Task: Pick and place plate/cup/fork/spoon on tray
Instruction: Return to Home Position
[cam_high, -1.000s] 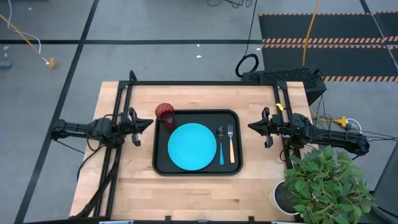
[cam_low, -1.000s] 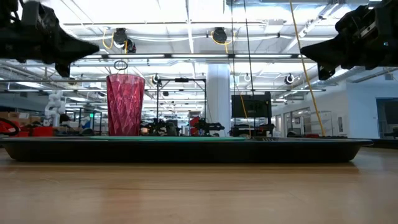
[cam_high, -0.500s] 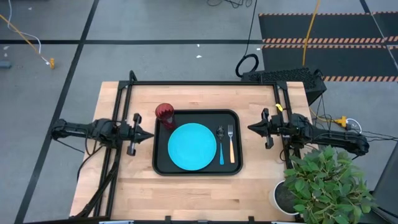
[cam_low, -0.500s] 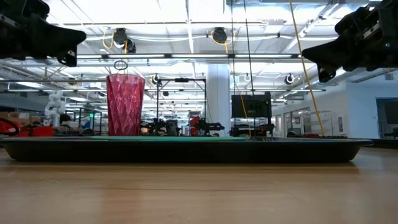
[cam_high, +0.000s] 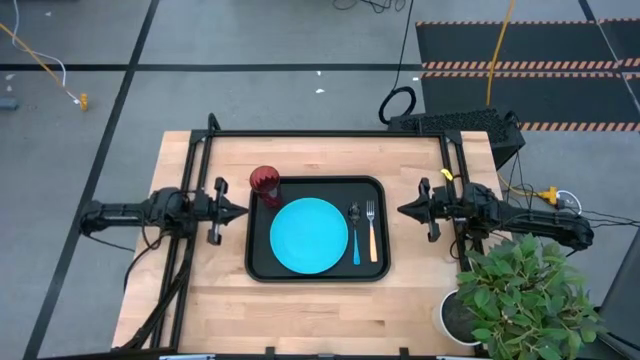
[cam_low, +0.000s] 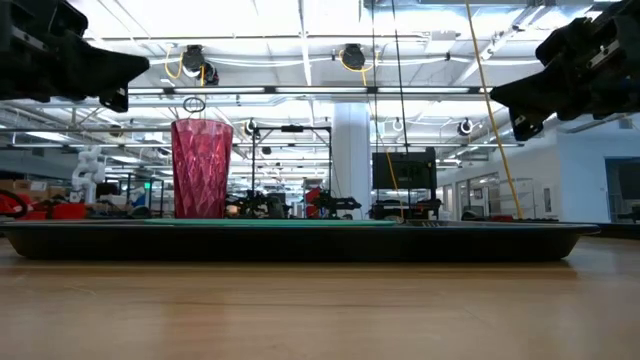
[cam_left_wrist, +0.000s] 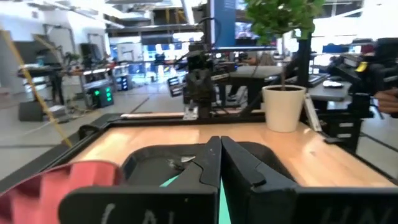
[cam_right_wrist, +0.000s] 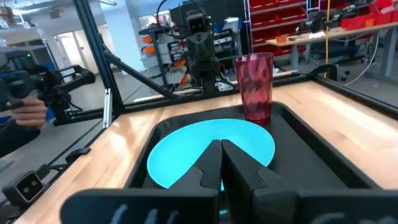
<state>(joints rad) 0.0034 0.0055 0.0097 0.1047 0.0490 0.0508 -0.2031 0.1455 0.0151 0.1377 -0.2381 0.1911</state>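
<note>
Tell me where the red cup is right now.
In the high view, the cup stands upright in the tray's top-left corner, just beyond the plate's edge, on the left gripper's side.

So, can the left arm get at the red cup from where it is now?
Probably yes. The left gripper, shut, hangs just left of the tray, and the cup stands in the tray corner nearest it, with nothing between them. It would need to open first.

Pale wooden table (cam_high: 310, 305), smooth planked grain; at centre, black tray (cam_high: 254, 255), dull sheen; smooth cyan plate (cam_high: 309, 235); faceted translucent red plastic cup (cam_low: 201, 168); fork (cam_high: 372, 232), shiny metal tines.
</note>
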